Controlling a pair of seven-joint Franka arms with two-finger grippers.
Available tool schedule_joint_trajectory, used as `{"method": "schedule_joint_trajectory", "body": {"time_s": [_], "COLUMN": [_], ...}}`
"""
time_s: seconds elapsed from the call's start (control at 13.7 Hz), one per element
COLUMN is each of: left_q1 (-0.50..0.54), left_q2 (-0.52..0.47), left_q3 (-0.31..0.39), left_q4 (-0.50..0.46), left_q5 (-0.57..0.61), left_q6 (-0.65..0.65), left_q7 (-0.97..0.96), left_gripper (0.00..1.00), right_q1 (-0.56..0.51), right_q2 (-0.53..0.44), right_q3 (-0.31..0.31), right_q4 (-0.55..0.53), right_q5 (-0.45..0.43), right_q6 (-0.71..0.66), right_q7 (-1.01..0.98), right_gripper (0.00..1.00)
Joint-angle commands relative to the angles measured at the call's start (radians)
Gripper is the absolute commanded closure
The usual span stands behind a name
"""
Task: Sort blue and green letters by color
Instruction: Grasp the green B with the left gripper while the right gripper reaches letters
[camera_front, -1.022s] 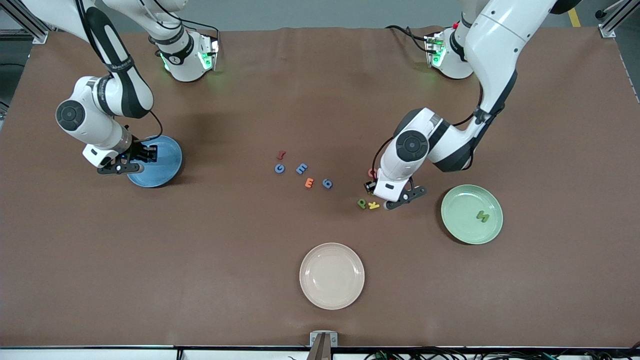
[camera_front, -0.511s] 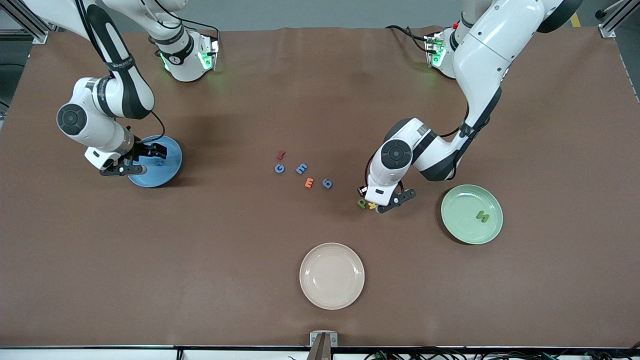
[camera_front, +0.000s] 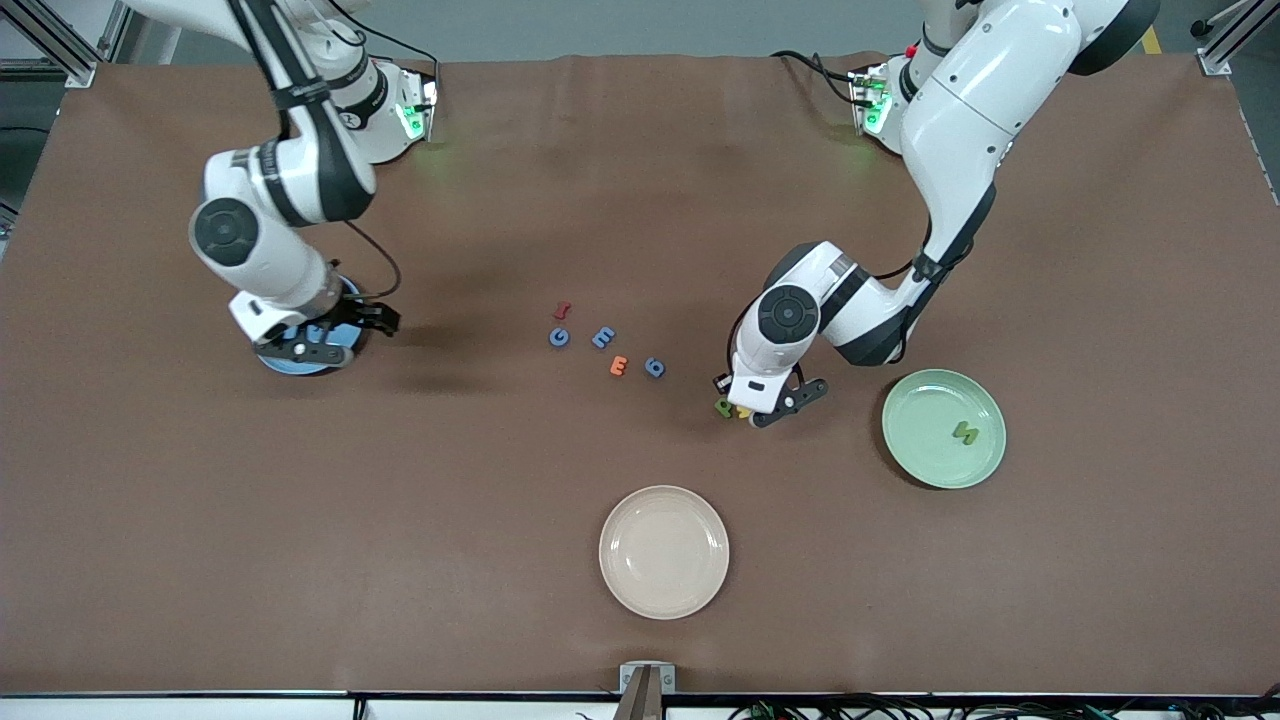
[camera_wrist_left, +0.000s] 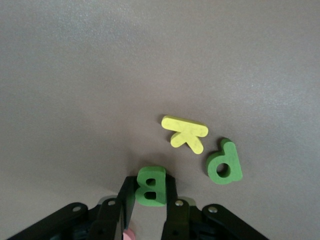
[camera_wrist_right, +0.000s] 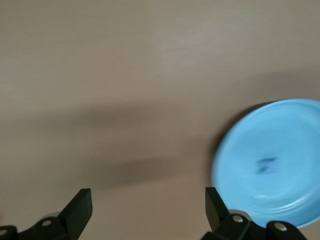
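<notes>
While a second ago our left gripper (camera_front: 757, 408) hung beside the yellow K (camera_wrist_left: 184, 133), we now see it moved toward the green P (camera_wrist_left: 224, 163), down at the table with its fingers (camera_wrist_left: 171, 191) clamped on the green B (camera_wrist_left: 150, 186). In the front view the K that showed plainly then is now mostly covered by that gripper. Our right gripper (camera_front: 335, 333) has shifted from the blue plate's (camera_front: 285, 364) edge at the right arm's end of the table to over its rim nearer the centre, jaws spread wide and empty. A small dark blue letter (camera_wrist_right: 267, 165), blurred, lies in that plate. The B is a chunky, flat, bright green piece, standing just beside the K, with the P close by. On the open table we see the blue G (camera_front: 559, 338), blue E (camera_front: 603, 337) and blue 6 (camera_front: 654, 367) in a loose row, an orange letter (camera_front: 619, 366) among them and a red one (camera_front: 562, 310) next to the G. A green N (camera_front: 965, 432) lies in the green plate (camera_front: 925, 462); the cream plate (camera_front: 664, 590) is nearest the camera.
</notes>
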Motion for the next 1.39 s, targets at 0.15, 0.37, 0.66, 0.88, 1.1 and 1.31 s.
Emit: {"method": "schedule_joint_trajectory", "body": {"time_s": [0.15,0.37,0.66,0.88,1.1,1.31], "left_q1": [0.017,0.057,0.195,0.327,0.434,0.514], "left_q2": [-0.029,-0.125,-0.207,-0.221,-0.207,-0.173], "left_q3": [0.006,0.004,0.001,0.000,0.000,0.000], "left_q4": [0.012,0.013,0.006,-0.002,-0.002,0.001], "left_q5": [0.024,0.024,0.025,0.025,0.025,0.028], "left_q6": [-0.018,-0.093,-0.246,-0.254,-0.245,-0.205], "left_q7": [-0.021,-0.003,0.251,0.441,0.587,0.679], "left_gripper": [0.99,0.99,0.99,0.99,1.00,1.00], "right_q1": [0.219,0.337,0.437,0.457,0.463,0.462], "right_q2": [0.137,0.201,0.296,0.372,0.398,0.401], "right_q3": [-0.011,-0.011,-0.013,-0.013,-0.013,-0.013], "right_q4": [0.161,0.188,0.188,0.188,0.188,0.188], "right_q5": [0.103,0.103,0.094,0.086,0.085,0.085], "right_q6": [0.008,0.097,0.238,0.329,0.349,0.349], "right_q7": [0.312,0.440,0.427,0.417,0.358,0.339], "right_gripper": [0.00,0.00,0.00,0.02,0.03,0.04]}}
